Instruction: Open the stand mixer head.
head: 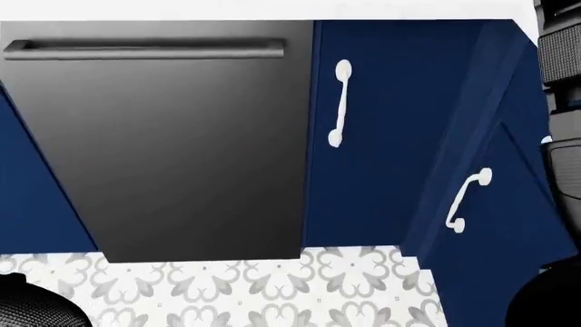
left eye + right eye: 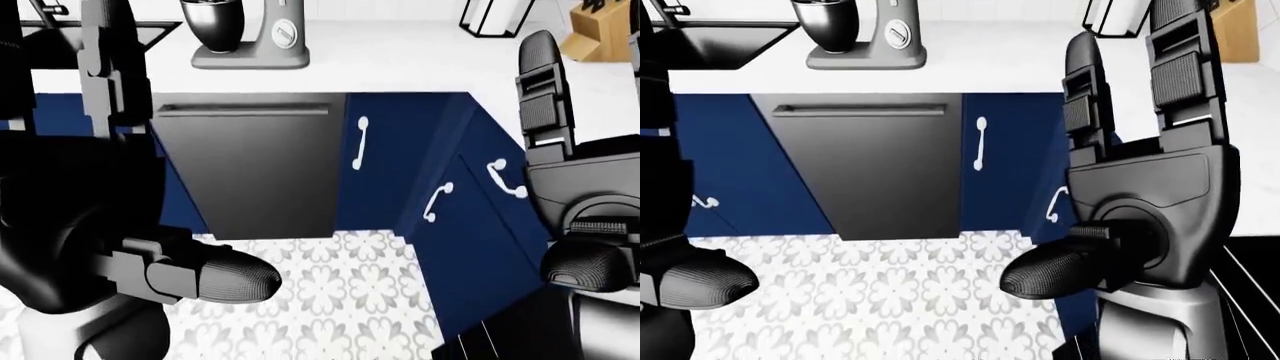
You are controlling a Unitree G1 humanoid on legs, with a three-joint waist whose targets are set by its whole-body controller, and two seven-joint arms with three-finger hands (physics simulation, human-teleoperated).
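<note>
The grey stand mixer (image 2: 258,36) stands at the top of the left-eye view on the white counter (image 2: 400,60), its head down over a dark bowl (image 2: 212,22). Both hands are raised close to the cameras, far short of the mixer. My left hand (image 2: 180,150) fills the left of the left-eye view, fingers (image 2: 105,67) upright and thumb (image 2: 215,276) spread, holding nothing. My right hand (image 2: 1095,169) is large on the right of the right-eye view, open too, with its fingers (image 2: 1180,52) straight up.
Below the mixer is a dark dishwasher front (image 1: 172,136) with a bar handle. Blue cabinets with white handles (image 1: 340,102) run right and turn a corner. A sink (image 2: 720,37) is top left, a knife block (image 2: 600,30) top right. The patterned floor (image 2: 340,300) lies below.
</note>
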